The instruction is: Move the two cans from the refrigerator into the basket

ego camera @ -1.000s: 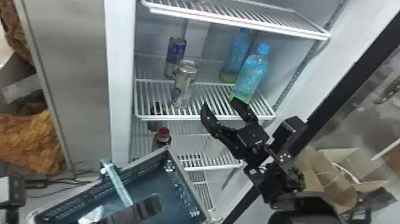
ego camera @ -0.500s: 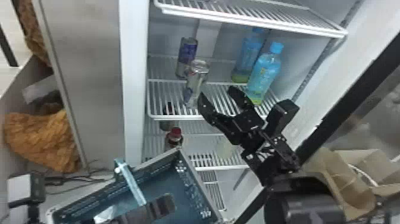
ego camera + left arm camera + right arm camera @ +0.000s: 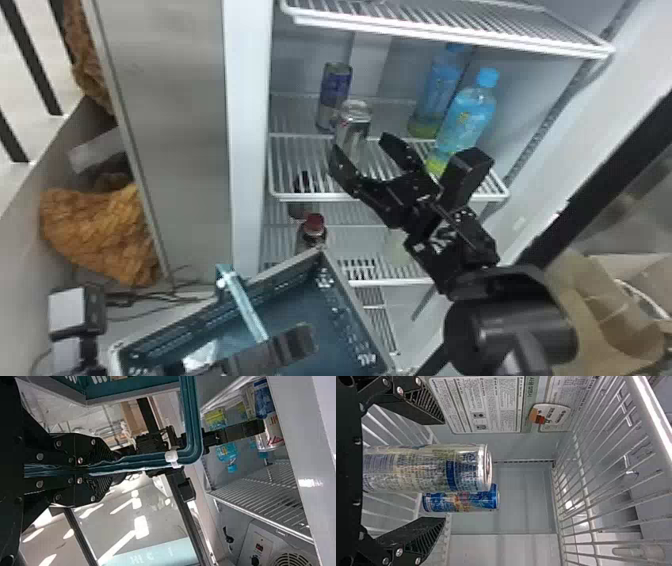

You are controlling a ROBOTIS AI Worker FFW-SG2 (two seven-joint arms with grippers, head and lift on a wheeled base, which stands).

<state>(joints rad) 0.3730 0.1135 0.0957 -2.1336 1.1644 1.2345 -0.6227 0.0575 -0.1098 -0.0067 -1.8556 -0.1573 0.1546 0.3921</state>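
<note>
Low in the head view, my left gripper [image 3: 292,345] is at the teal basket [image 3: 295,312]; in the left wrist view this gripper [image 3: 113,470] is shut on the basket's teal handle [image 3: 191,415]. On the middle refrigerator shelf the silver can [image 3: 354,122] stands upright, with the blue can [image 3: 334,92] behind it. My right gripper [image 3: 359,150] is open at the silver can, one fingertip overlapping its lower part. The right wrist view has the silver can [image 3: 427,468] between the spread fingers of this gripper [image 3: 443,469], and the blue can [image 3: 461,500] beyond.
Two blue-capped bottles [image 3: 467,117] stand right of the cans, close to my right gripper. A wire shelf [image 3: 450,30] hangs above. A red-capped bottle [image 3: 312,232] is on the shelf below, behind the basket's rim. Cardboard [image 3: 590,310] lies at the right.
My right gripper has moved left and in toward the silver can, its open fingers now reaching the can. The head view has shifted, so the refrigerator and basket appear farther right.
</note>
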